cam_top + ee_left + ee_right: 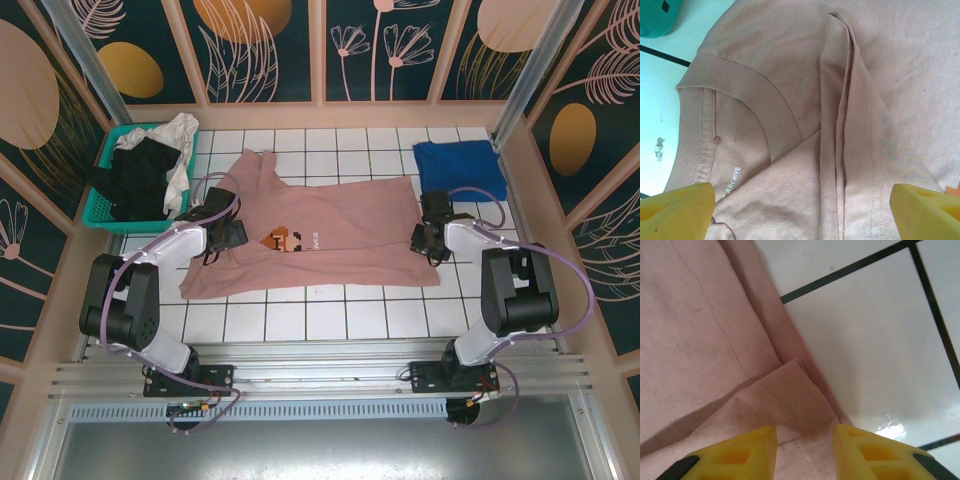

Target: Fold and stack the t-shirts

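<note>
**Pink t-shirt point(330, 235) partly folded**

It lies flat mid-tabletop, collar toward the left edge. Left fingers point(677, 212) hang wide above the collar, right fingers point(740, 455) stand narrowly parted around the hem, likely squaring it up; a folded blue t-shirt point(458, 163) waits at the far right corner.
</note>
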{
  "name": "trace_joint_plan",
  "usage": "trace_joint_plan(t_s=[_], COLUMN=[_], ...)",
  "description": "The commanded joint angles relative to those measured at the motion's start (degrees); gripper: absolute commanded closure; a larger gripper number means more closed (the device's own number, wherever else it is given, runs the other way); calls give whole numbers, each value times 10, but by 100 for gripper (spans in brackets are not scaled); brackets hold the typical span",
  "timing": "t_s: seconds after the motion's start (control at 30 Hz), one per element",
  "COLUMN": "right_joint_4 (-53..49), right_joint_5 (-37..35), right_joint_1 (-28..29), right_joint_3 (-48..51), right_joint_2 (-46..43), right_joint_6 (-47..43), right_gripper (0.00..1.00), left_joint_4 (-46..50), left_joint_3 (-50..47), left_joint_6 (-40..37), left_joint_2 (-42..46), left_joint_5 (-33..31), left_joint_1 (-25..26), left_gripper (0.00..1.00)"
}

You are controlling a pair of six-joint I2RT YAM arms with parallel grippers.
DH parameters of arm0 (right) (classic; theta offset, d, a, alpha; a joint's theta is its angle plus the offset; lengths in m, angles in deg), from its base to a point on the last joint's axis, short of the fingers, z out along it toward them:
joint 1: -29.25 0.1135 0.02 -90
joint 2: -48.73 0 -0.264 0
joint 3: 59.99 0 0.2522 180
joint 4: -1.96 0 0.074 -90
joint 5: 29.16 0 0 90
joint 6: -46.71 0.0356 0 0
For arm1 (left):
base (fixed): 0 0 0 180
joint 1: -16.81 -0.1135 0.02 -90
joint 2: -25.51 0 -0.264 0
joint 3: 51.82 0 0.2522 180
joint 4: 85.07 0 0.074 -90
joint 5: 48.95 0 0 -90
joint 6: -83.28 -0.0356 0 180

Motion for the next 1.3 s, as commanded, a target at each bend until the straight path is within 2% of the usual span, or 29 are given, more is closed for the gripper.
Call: trace_joint_plan(t_s=[0.0,0.13,0.3,0.37,0.73,0.97,1.17,1.27], right_joint_4=[14,17,15,16,7,-7,4,-2], right_joint_5=[1,3,0,1,0,-11,-1,-4], right_joint_1=[-8,-11,-12,-12,-12,-12,-12,-12], right_joint_3=[5,11,17,19,10,7,11,7], right_joint_2=[3,0,9,13,-7,-21,-4,-2], right_joint_6=[-2,-3,-6,-5,-7,-6,-5,-5], right_gripper=[72,78,68,68,89,86,87,80], left_joint_4=[9,10,12,13,14,11,12,11], left_joint_3=[-5,-5,-1,-1,-5,-4,-8,-10], left_joint_6=[-7,-8,-12,-12,-13,-14,-15,-15], left_joint_2=[18,15,18,18,25,24,25,28], left_joint_5=[-7,-7,-10,-11,-13,-13,-16,-17], left_joint_1=[-5,-5,-5,-5,-5,-5,-5,-5], left_gripper=[10,10,10,10,10,10,10,10])
